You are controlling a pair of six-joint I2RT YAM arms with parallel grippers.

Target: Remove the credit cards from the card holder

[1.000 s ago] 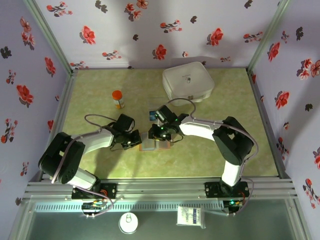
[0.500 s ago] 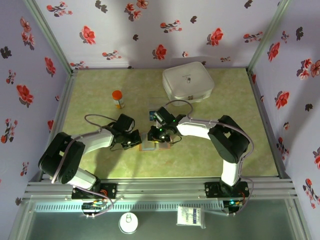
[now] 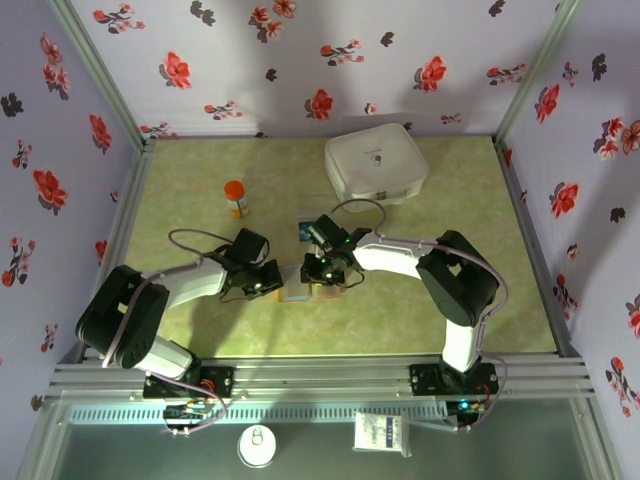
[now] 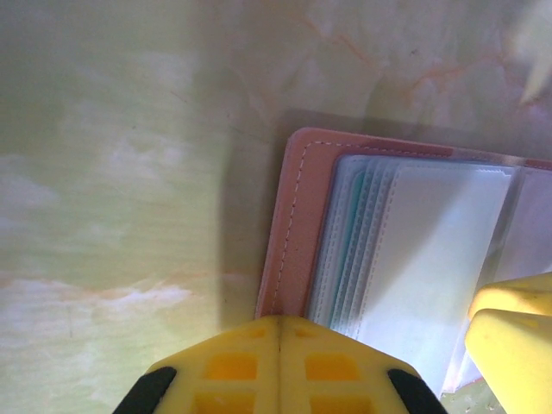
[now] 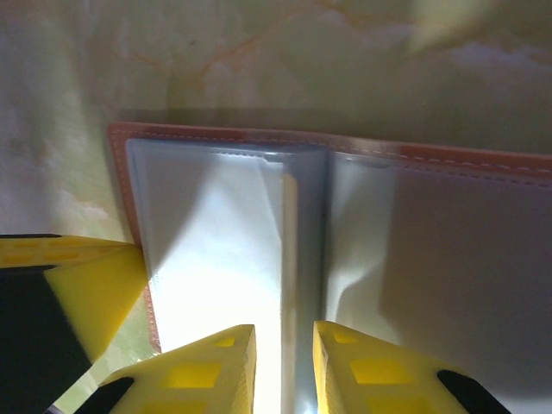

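Top external: card holder [image 3: 296, 293] lies open at mid table [image 3: 370, 320]. One small blue card [image 3: 303, 230] sits just behind it, prob. already out, so task looks part done. Any remaining credit cards are yet to be pulled; none clearly made out in sleeves [image 5: 216, 233]. Left gripper [image 4: 280, 371] clenched, empty, tips at holder's left edge. Right gripper [image 5: 285, 362]: jaws a slit apart, astride sleeves at the fold; can't tell if pinching.

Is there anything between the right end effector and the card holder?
Nothing visible does. The right end effector is directly over the open card holder, straddling a clear sleeve. The left end effector, shut, sits at its edge, off to the side.
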